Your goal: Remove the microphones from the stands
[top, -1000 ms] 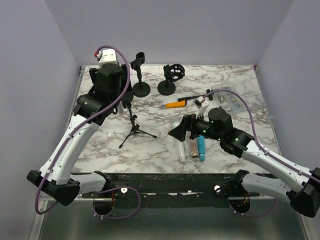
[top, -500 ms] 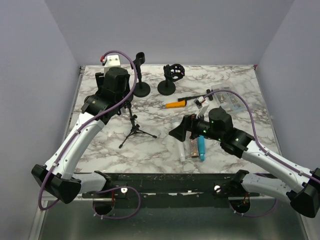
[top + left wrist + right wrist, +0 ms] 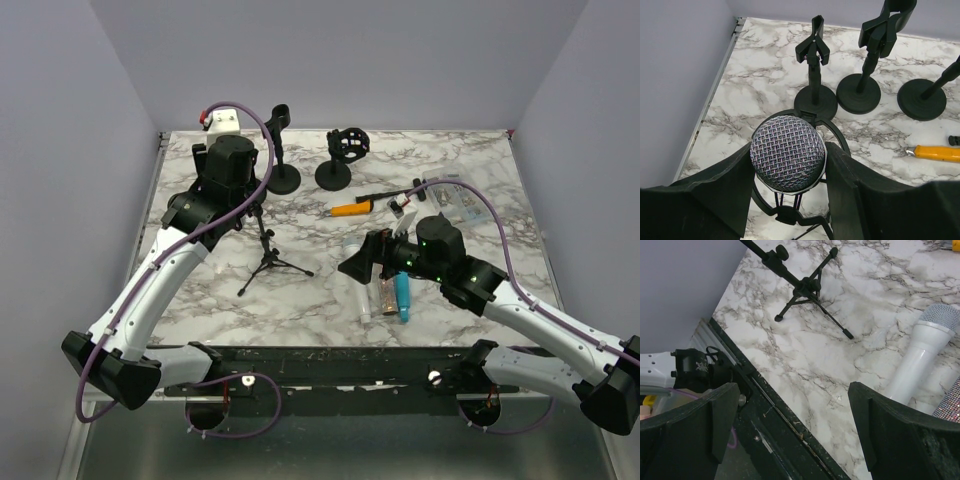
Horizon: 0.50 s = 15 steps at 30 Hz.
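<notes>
Silver-mesh microphone (image 3: 787, 157) in tripod stand (image 3: 268, 258) cradle, directly between left end effector (image 3: 788, 150) fingers, both close against its head; grip not determinable. Right end effector (image 3: 790, 425) wide open, empty.

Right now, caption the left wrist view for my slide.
Left gripper straddles the mesh-headed microphone seated in its stand.

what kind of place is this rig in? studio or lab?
Likely a robot lab test cell, not a studio: marble-look table boxed in by plain walls, two arms bolted at its near edge, mic stands and loose mics as props.
</notes>
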Available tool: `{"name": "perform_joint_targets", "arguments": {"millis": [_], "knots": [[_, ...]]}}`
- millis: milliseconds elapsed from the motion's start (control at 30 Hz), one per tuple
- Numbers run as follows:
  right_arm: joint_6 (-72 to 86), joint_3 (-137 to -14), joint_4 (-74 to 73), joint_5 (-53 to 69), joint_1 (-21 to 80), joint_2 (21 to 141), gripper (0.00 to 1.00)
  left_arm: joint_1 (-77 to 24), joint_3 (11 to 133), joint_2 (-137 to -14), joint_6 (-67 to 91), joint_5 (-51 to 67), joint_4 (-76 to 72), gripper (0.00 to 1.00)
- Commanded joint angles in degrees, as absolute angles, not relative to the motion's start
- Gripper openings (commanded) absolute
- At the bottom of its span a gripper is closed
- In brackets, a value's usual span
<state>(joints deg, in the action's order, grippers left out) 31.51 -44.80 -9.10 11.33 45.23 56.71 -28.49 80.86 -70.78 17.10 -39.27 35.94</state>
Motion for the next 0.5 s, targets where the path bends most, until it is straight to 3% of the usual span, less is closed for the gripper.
{"name": "perform_joint_targets", "arguments": {"millis": [0, 133, 333, 400, 467], "knots": [[32.24, -46.65, -9.58, 10.65, 44.85, 57.03, 1.0, -28.21, 81.97, -69.78, 16.39, -39.95, 33.65, 0.52], [32.28, -46.56, -9.58, 10.67, 44.85, 56.96, 1.0, -27.94, 81.57, -69.86, 17.14, -39.17, 34.14, 0.52], [31.83, -47.12, -10.1, 10.48, 44.87, 57.21, 1.0, -27.85, 82.89, -68.55, 13.87, -39.09, 32.27, 0.1], [31.86, -47.2, -10.09, 10.33, 44.85, 57.14, 1.0, -27.84, 85.87, -68.4, 12.62, -39.28, 33.55, 0.01], [31.81, -47.23, -10.11, 10.28, 44.86, 57.3, 1.0, -27.84, 88.61, -67.97, 11.48, -38.81, 34.71, 0.0]]}}
